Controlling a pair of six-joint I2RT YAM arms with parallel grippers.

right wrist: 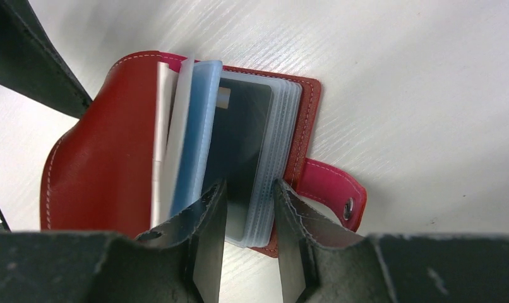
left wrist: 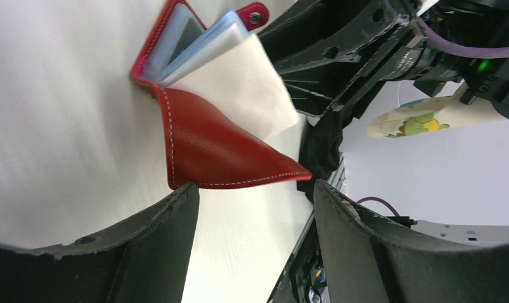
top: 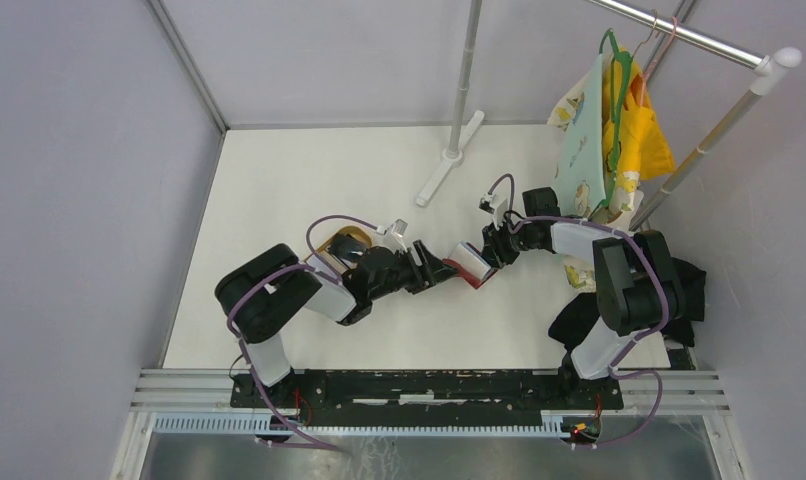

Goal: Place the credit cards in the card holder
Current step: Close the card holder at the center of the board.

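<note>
The red card holder lies open on the white table between both grippers. In the left wrist view its red cover rises in front of a pale card and grey-blue pockets. My left gripper is open, its tips at the cover's near edge; it also shows in the top view. My right gripper stands narrowly closed around the near end of the clear pocket stack, where a black card sits in a pocket. The pale card stands edge-on beside the cover.
An oval tan tray is partly hidden behind the left arm. A clothes-rack foot stands at the back centre. A green bag and a yellow garment hang at the back right. Black cloth lies by the right arm.
</note>
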